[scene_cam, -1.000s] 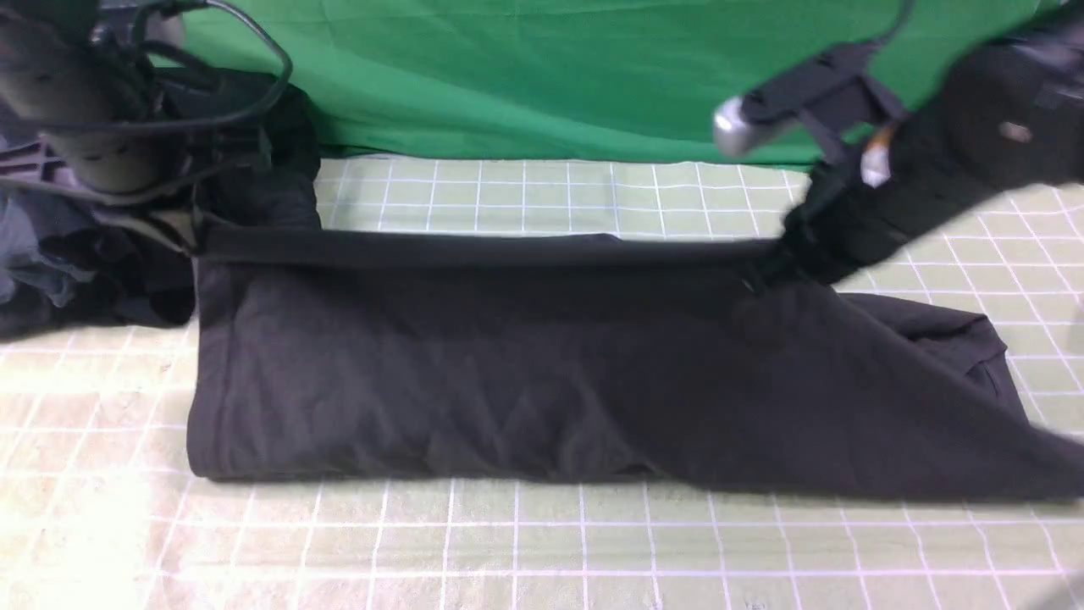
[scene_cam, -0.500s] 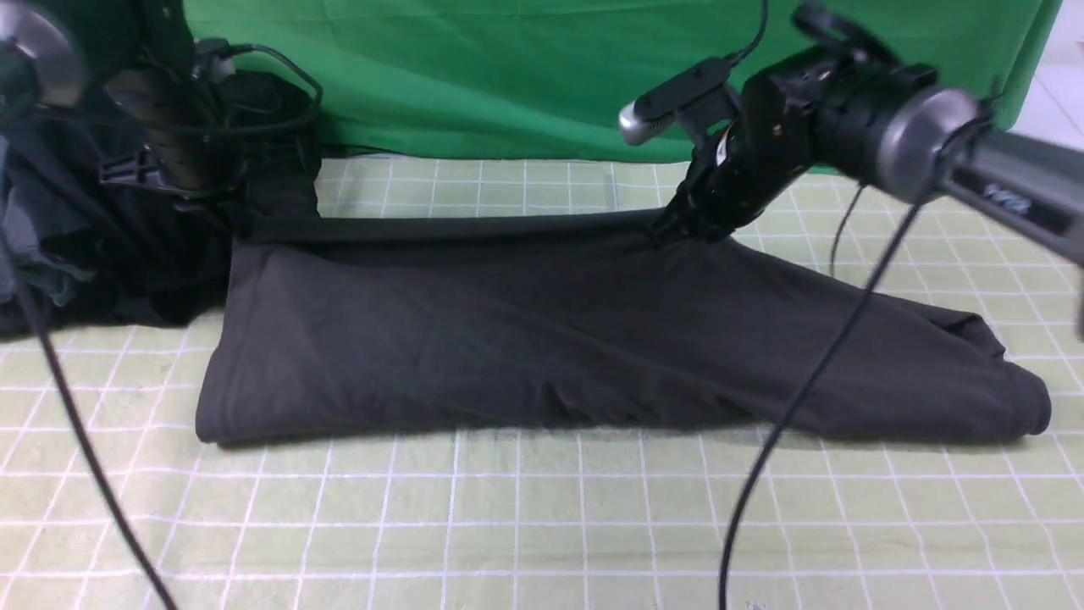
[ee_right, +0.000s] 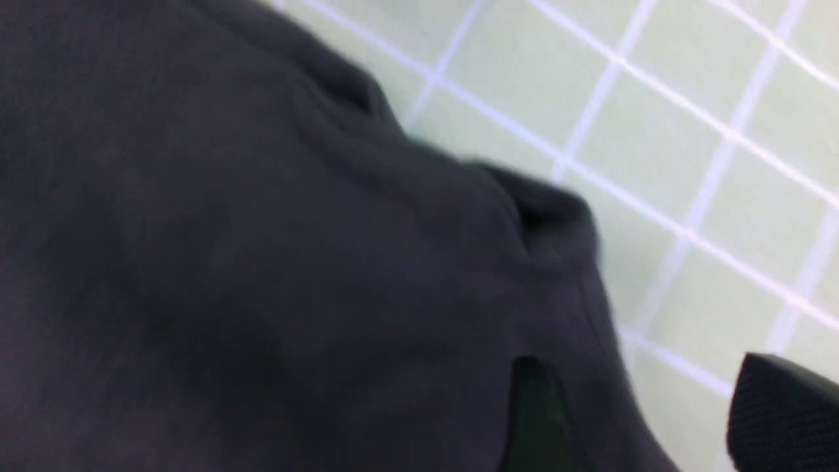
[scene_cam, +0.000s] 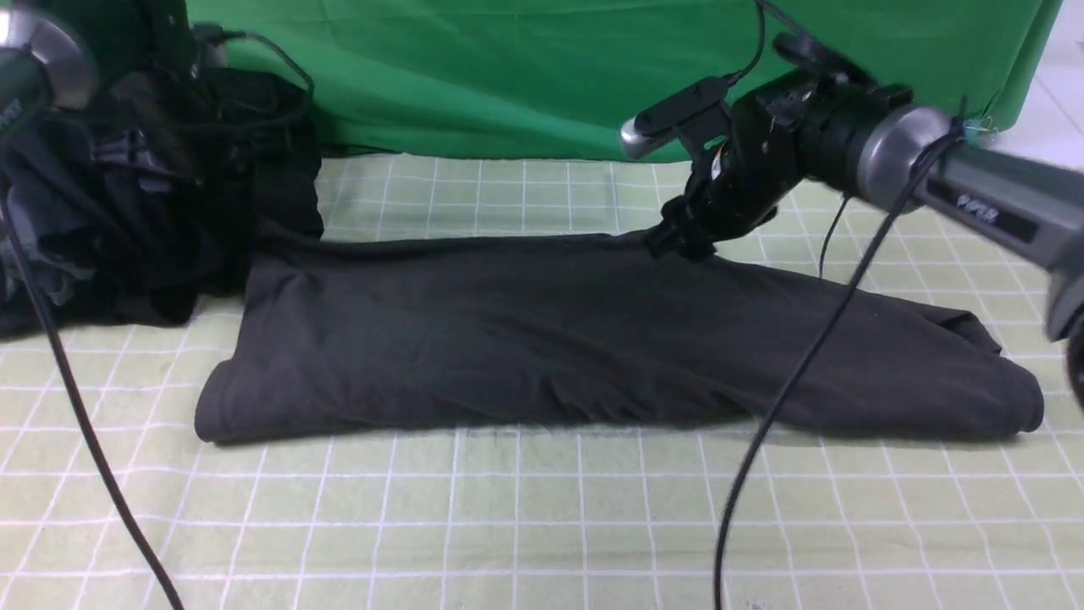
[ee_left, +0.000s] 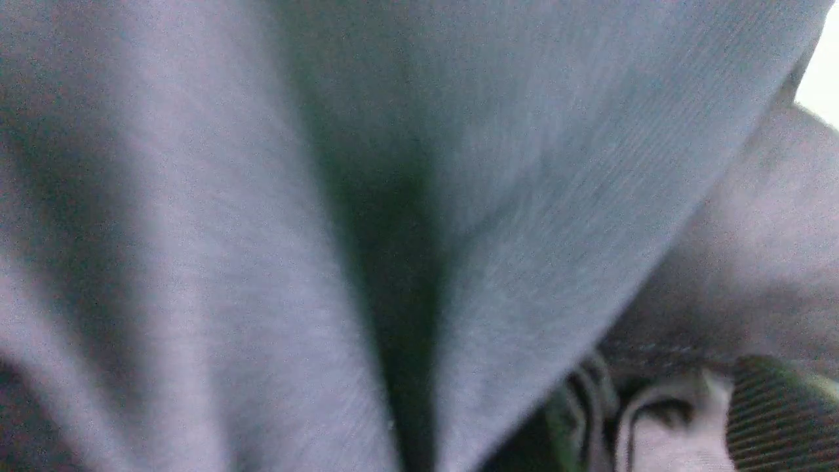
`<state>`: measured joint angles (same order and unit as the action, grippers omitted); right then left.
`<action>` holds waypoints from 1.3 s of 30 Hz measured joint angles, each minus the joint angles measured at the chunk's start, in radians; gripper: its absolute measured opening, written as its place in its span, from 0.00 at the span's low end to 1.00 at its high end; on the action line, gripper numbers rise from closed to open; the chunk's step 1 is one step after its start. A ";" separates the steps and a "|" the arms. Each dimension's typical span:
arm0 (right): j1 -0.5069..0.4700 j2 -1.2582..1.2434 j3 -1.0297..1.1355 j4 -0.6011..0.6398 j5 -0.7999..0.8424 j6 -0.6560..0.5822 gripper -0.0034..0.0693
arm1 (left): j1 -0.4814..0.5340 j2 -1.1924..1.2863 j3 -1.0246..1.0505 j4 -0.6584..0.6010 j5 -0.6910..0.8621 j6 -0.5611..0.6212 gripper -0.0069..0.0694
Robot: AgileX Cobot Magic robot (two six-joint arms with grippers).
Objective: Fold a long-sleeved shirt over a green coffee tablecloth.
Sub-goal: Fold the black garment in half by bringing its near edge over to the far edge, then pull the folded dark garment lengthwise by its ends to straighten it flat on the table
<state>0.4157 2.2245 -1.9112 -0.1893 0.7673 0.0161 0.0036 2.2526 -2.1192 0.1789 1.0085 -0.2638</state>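
The charcoal long-sleeved shirt (scene_cam: 542,339) lies folded into a long band across the pale grid-lined green tablecloth (scene_cam: 542,525). My right gripper (scene_cam: 673,241) sits at the shirt's far edge, right of centre. In the right wrist view its fingers (ee_right: 537,419) stand apart and open (ee_right: 655,419), with the shirt's edge (ee_right: 229,262) and bare tablecloth (ee_right: 688,131) between them. In the front view my left gripper is hidden against the dark garments at far left. In the left wrist view it (ee_left: 668,419) shows a ribbed pad (ee_left: 780,419) apart from the other finger, with grey fabric (ee_left: 262,196) filling the frame.
A bulky pile of blacker garments (scene_cam: 152,186) sits at the back left beside the shirt's left end. A plain emerald cloth (scene_cam: 508,76) hangs behind. A black cable (scene_cam: 804,381) from the right arm crosses over the shirt, and another (scene_cam: 76,407) hangs at left.
The right gripper carried the shirt's far edge leftward and down, and the shirt settled flat. The left arm moved down into the dark pile, and the shirt's far left corner dropped.
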 joint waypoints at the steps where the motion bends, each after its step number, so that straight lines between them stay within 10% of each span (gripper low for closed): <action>1: 0.000 -0.029 -0.003 0.000 0.032 0.000 0.58 | 0.000 -0.009 -0.023 0.001 0.013 0.000 0.67; 5: -0.008 -0.137 -0.012 0.001 0.142 -0.016 0.59 | 0.000 -0.056 -0.126 -0.044 0.095 0.025 0.70; 10: -0.089 -0.291 -0.019 0.021 0.322 -0.103 0.54 | -0.015 -0.126 -0.158 -0.208 0.189 0.169 0.35; 14: -0.269 -0.313 0.002 0.147 0.425 -0.142 0.31 | -0.074 -0.199 0.003 -0.271 0.196 0.223 0.11; 18: -0.407 -0.291 0.100 0.274 0.431 -0.203 0.28 | -0.151 -0.252 0.273 -0.272 0.184 0.235 0.08; 27: -0.483 -0.141 0.161 0.307 0.378 -0.337 0.72 | -0.226 -0.268 0.655 -0.164 -0.030 0.222 0.08; 39: -0.483 -0.046 0.161 0.323 0.266 -0.361 0.54 | -0.193 -0.279 0.740 -0.179 -0.144 0.211 0.09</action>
<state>-0.0671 2.1783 -1.7501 0.1339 1.0335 -0.3448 -0.1892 1.9735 -1.3788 0.0000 0.8640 -0.0529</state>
